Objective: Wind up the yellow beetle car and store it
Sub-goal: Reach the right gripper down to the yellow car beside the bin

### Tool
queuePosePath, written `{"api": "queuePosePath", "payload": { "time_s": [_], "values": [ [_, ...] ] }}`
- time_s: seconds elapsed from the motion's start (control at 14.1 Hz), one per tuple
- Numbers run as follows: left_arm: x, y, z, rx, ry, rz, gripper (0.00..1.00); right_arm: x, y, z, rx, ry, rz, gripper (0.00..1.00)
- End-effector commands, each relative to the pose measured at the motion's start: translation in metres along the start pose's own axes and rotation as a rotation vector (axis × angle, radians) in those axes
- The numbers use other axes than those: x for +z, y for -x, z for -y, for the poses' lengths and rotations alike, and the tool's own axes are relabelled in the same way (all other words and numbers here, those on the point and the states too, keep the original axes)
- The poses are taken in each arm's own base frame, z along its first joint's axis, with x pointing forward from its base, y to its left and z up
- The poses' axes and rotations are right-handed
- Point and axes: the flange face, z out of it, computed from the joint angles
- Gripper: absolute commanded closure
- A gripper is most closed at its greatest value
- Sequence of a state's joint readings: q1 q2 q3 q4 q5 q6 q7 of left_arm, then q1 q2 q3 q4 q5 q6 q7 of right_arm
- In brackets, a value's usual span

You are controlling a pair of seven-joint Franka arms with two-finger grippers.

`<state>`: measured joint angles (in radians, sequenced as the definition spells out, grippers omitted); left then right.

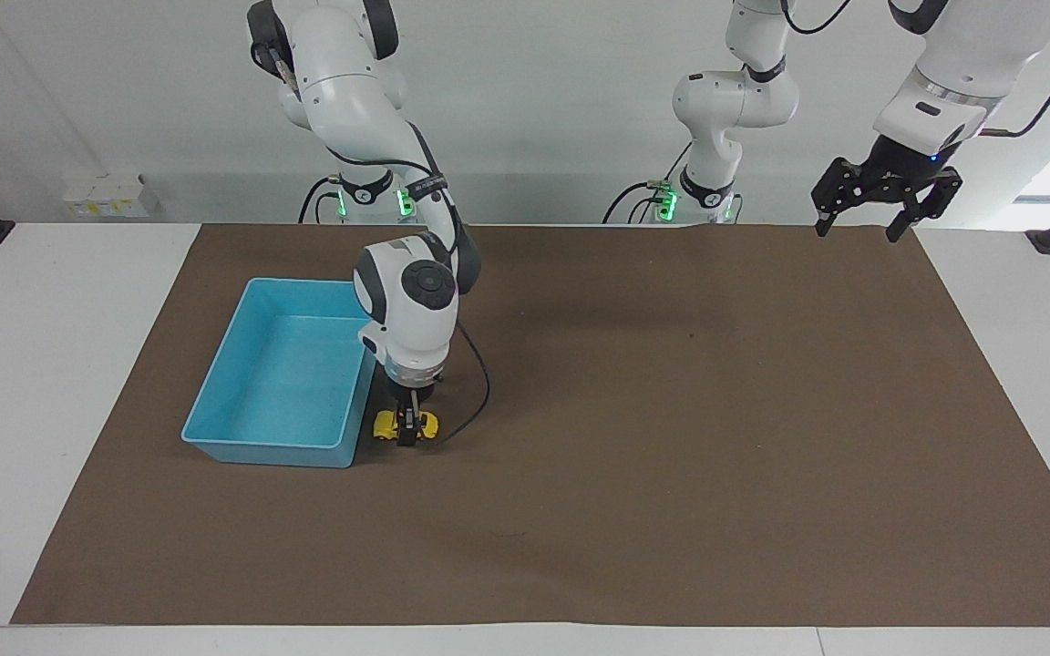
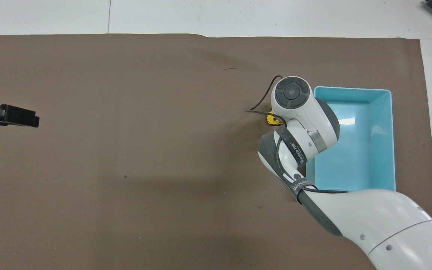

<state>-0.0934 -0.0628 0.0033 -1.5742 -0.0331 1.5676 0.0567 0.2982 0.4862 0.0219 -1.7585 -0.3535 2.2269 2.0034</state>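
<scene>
The yellow beetle car stands on the brown mat right beside the blue bin, at the bin's corner farthest from the robots. My right gripper points straight down and is closing on the car's middle, with the car still on the mat. In the overhead view the right wrist hides most of the car. My left gripper is open and empty, held high over the mat's edge by the left arm's base; it also shows in the overhead view.
The blue bin has nothing in it and lies toward the right arm's end of the table. A black cable loops from the right wrist down beside the car. The brown mat covers most of the table.
</scene>
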Motion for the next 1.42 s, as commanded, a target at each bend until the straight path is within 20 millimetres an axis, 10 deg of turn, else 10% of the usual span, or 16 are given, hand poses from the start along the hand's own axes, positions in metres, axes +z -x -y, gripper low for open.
{"api": "queuePosePath", "payload": {
  "time_s": [0.0,0.78,1.35],
  "values": [
    [0.001,0.006,-0.002,0.005,-0.014,0.01,0.0,-0.001,0.002,-0.002,0.011,-0.017,-0.011,1.0],
    [-0.001,0.008,0.008,0.026,-0.014,0.015,0.0,-0.067,0.026,-0.007,-0.033,-0.02,-0.02,1.0],
    [-0.001,0.009,0.011,0.022,-0.014,0.015,0.0,-0.168,-0.015,-0.024,-0.124,-0.014,0.158,1.0]
  ]
}}
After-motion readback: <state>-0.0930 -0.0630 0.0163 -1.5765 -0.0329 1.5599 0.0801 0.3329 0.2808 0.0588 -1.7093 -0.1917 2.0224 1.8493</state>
